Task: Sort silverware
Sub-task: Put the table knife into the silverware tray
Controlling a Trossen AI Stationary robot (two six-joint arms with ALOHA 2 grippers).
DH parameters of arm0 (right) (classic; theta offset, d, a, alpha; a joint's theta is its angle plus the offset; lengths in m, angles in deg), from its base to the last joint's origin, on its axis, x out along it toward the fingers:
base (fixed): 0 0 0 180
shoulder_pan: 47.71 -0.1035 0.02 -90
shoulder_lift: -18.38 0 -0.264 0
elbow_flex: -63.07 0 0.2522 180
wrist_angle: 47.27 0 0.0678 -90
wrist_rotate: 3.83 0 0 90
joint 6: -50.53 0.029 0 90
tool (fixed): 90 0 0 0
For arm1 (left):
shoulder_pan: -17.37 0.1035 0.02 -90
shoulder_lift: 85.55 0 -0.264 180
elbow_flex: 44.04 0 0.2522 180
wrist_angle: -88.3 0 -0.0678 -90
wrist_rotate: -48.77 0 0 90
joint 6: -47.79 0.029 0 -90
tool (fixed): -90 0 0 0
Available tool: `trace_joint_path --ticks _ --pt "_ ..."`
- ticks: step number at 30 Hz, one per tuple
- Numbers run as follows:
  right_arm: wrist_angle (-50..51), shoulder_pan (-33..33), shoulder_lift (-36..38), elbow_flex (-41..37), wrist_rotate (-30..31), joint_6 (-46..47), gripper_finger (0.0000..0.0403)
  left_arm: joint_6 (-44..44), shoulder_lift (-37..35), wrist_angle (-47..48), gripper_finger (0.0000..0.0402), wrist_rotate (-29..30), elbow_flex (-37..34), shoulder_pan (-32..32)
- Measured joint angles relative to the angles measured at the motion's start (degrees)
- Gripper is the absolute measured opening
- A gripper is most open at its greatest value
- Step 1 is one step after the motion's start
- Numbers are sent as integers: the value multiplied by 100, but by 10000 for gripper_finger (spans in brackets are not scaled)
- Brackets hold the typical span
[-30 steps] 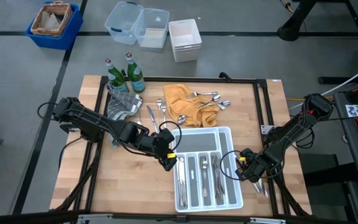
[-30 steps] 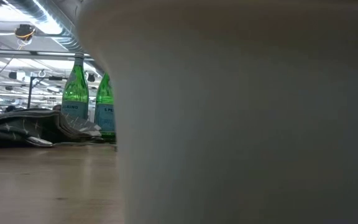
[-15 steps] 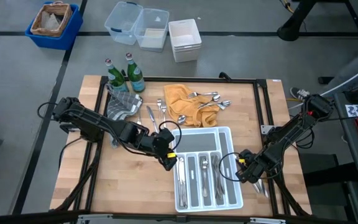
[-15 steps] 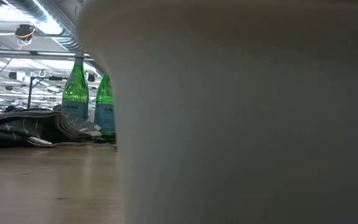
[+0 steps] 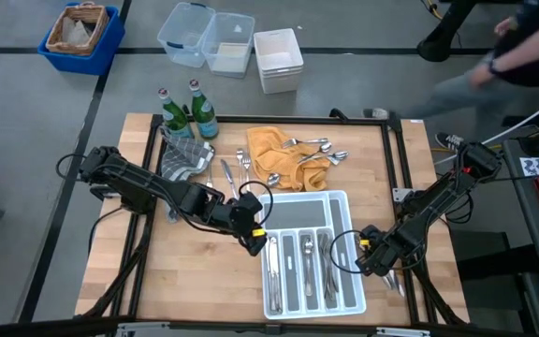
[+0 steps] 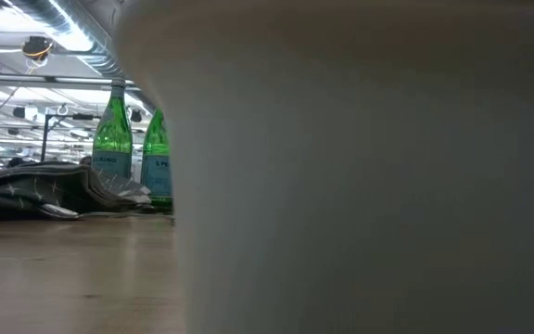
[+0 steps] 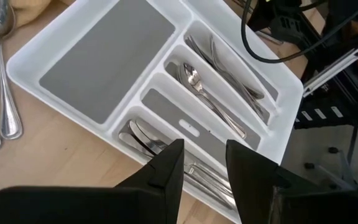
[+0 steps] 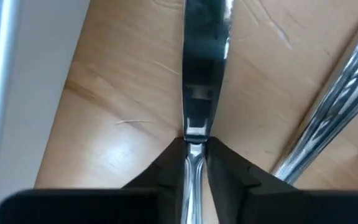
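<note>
Shiny silver forks, spoons and knives (image 7: 219, 112) lie lengthwise in the narrow slots of a white tray (image 5: 344, 201). More spoons (image 5: 314, 148) rest scattered on an orange cloth (image 5: 271, 150), with several pieces (image 5: 235, 169) flat on the wood just beside it. One table knife (image 8: 204, 56) lies pinched between dark fingers (image 8: 225, 168), another utensil (image 8: 334, 99) alongside.

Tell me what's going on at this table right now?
Two robot arms are sorting cutlery into a white tray. The right gripper, just off the tray's right side, has its fingers pinched around a table knife lying on the wood, with another piece beside it. The left gripper hovers open over the tray's left end. More spoons wait on a yellow cloth behind the tray.
</note>
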Motion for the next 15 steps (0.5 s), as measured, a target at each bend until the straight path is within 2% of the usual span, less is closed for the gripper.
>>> trace_joint_path --ticks 5,15 --pt "-12 0 0 2 126 66 26 3 1 -1 109 4 0 0" --pt "-61 0 24 -11 271 618 48 14 1 -1 109 4 0 0"
